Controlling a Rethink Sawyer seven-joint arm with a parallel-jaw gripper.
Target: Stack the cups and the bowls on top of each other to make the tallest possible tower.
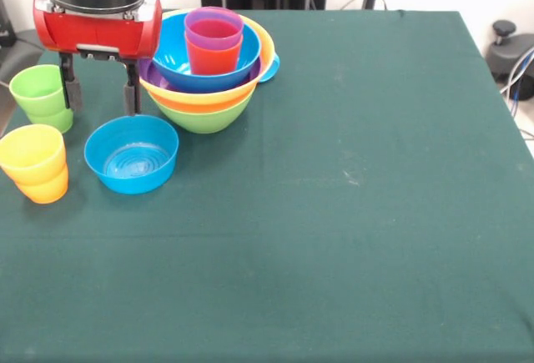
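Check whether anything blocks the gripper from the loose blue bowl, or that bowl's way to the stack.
Nothing visible does. The gripper hangs with open jaws just behind the blue bowl, with no object between them. The stack stands beside the bowl, its top holding only the nested cups.

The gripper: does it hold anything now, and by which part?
Nothing is held. The gripper is open, its fingers empty above the table, between the green cup and small blue bowl.
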